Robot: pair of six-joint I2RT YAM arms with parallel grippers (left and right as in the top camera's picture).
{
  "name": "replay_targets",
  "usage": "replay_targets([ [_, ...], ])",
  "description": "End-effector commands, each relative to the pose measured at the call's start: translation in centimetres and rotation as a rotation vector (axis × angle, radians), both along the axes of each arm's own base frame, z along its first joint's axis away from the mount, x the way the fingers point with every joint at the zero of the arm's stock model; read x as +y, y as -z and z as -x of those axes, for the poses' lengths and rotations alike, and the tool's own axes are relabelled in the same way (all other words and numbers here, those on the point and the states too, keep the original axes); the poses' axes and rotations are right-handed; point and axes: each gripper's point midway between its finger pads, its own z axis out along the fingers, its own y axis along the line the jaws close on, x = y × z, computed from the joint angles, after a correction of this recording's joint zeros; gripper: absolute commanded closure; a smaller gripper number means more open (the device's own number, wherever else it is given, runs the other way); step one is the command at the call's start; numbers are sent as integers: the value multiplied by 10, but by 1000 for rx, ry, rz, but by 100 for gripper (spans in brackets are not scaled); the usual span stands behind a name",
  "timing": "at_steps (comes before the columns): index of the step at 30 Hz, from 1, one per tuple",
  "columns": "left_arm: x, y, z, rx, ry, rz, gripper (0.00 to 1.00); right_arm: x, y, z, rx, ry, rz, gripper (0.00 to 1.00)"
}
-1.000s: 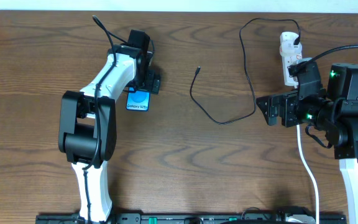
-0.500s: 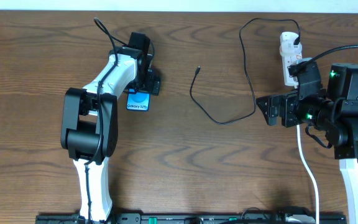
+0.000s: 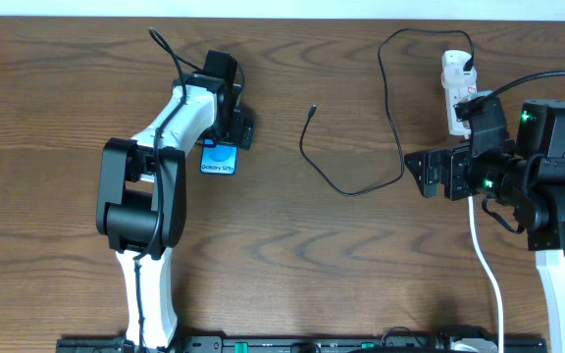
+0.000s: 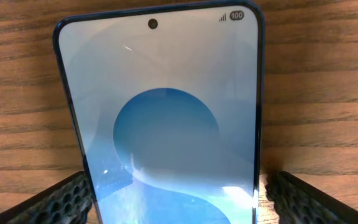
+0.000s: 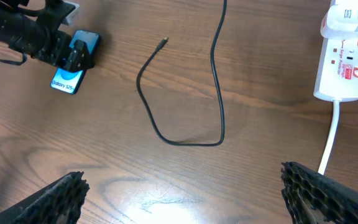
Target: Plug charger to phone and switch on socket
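Observation:
The phone (image 3: pixel 219 160), with a blue screen, lies flat on the wooden table at the left; it fills the left wrist view (image 4: pixel 166 112). My left gripper (image 3: pixel 229 133) sits over its upper end, open, with a finger on each side (image 4: pixel 176 202) and a gap of wood showing at the right finger. The charger cable (image 3: pixel 344 193) loops across the middle of the table, and its connector tip (image 3: pixel 313 109) lies free. Its black plug (image 3: pixel 470 65) sits in the white socket (image 3: pixel 454 90). My right gripper (image 3: pixel 422 173) is open and empty (image 5: pixel 185 193), beside the socket (image 5: pixel 344 62).
A thick white cord (image 3: pixel 488 265) runs from the socket toward the front edge, past my right arm. It also shows in the right wrist view (image 5: pixel 329 140). The cable loop (image 5: pixel 185 143) lies between the two arms.
The left arm's elbow has shifted slightly to the right. Its gripper has stayed at the phone. The right arm, cable and socket have not moved.

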Motion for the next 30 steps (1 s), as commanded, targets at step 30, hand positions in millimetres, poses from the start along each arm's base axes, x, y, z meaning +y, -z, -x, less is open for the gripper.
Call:
replay_targets([
  [30, 5, 19, 9, 53, -8, -27, 26, 3, -6, 0, -19, -20, 4, 1],
])
